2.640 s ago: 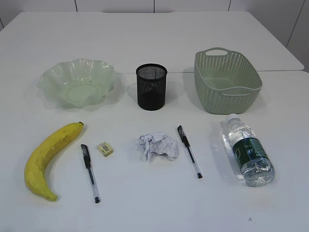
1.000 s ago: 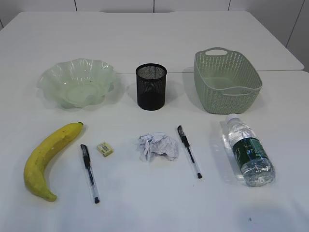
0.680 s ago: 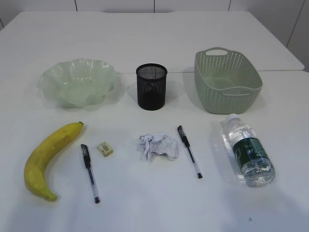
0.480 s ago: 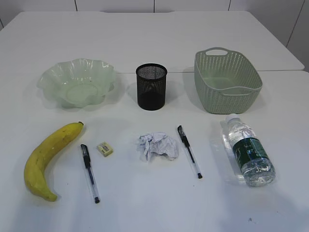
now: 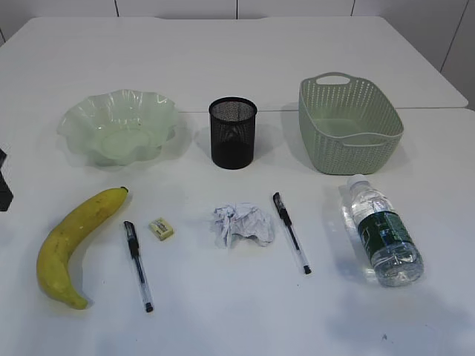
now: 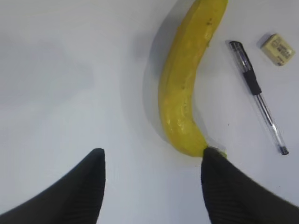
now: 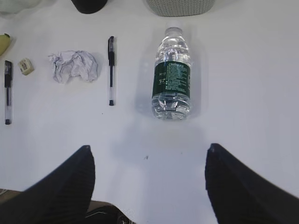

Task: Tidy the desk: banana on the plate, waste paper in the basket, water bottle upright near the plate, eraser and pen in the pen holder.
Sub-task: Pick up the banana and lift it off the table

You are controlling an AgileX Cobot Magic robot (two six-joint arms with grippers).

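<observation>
We start with the banana (image 5: 68, 245), a long curved yellow fruit lying flat on the white table (image 5: 223, 319) at the front left, its blunt end nearest our left gripper (image 6: 152, 186). That gripper hovers over it with its ribbed black fingers spread wide and nothing between them, which we read as lining up for a first pick. Just beside the banana lie a clear-barrelled pen (image 5: 138, 265) and a small yellowish eraser (image 5: 161, 228). In the middle sits the crumpled waste paper (image 5: 243, 224), with a second pen (image 5: 291, 232) to its right. The water bottle (image 5: 379, 232) lies on its side, green label up, so it needs standing. Behind them stand the wavy translucent green plate (image 5: 82, 119), the black mesh pen holder (image 5: 233, 133) and the woven green basket (image 5: 349, 126), all empty. Our right gripper (image 7: 149, 186) hangs wide open, well short of the bottle.
</observation>
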